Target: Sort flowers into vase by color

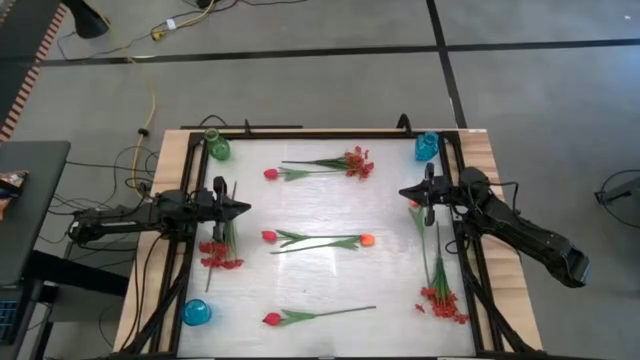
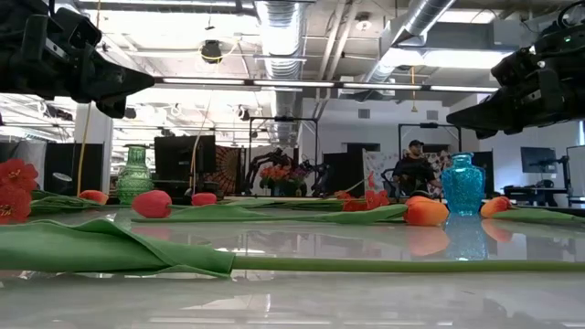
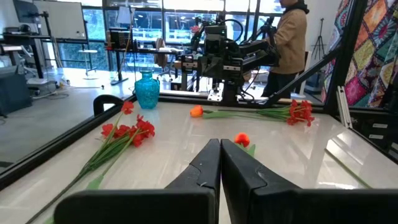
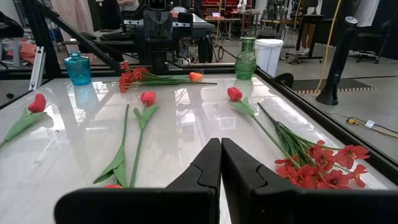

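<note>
Sorting not begun: flowers (image 1: 318, 241) all flat on desk (image 1: 390, 285), vases empty. Left tool (image 1: 243, 209), right tool (image 1: 405, 192) fingers together, empty, hovering. Next: open, descend on stem

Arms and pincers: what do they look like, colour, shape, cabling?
Both arms are dark, near black, with chunky jointed segments. Left pincer and right pincer each taper to a point. Up close, the left fingers and right fingers are matte black wedges. Black cables are discernible along both arms.
</note>
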Controlling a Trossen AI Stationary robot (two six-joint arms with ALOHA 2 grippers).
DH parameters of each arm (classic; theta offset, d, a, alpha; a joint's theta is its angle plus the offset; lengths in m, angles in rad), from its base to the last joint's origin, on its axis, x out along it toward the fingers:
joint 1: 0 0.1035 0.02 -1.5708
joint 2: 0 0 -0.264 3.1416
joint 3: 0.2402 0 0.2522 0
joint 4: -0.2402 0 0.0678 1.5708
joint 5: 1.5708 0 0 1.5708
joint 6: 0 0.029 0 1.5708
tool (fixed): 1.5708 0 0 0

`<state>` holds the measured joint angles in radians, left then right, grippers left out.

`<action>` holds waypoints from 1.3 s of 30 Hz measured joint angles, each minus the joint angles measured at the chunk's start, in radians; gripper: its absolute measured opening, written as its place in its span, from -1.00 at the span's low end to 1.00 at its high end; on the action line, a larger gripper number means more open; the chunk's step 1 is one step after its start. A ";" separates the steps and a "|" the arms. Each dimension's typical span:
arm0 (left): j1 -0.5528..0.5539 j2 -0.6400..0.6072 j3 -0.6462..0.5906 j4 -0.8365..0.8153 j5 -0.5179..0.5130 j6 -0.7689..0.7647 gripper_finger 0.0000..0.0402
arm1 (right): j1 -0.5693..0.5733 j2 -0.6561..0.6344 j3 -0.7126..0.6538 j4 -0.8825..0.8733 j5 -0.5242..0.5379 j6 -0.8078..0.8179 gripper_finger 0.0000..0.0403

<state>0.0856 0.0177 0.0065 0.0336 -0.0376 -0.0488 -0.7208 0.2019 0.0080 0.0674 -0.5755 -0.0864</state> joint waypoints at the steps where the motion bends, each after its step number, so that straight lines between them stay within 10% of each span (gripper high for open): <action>1: 0.000 0.000 0.000 0.000 0.000 -0.005 -1.00 | 0.000 0.000 0.000 0.000 0.000 0.000 -0.80; 17: 0.000 0.000 0.000 0.003 -0.002 -0.837 -1.00 | -0.001 0.000 0.000 0.000 0.000 0.000 -0.80; 30: -0.002 0.000 0.000 0.068 0.018 -0.878 -1.00 | 0.007 0.000 0.001 0.196 0.011 0.160 -0.80; 39: -0.001 0.012 0.022 0.155 -0.212 -0.712 -1.00 | 0.071 0.015 0.125 0.170 0.089 0.267 -0.80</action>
<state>0.0849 0.0302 0.0286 0.1887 -0.2492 -0.7607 -0.6503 0.2171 0.1329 0.2376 -0.4864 0.1806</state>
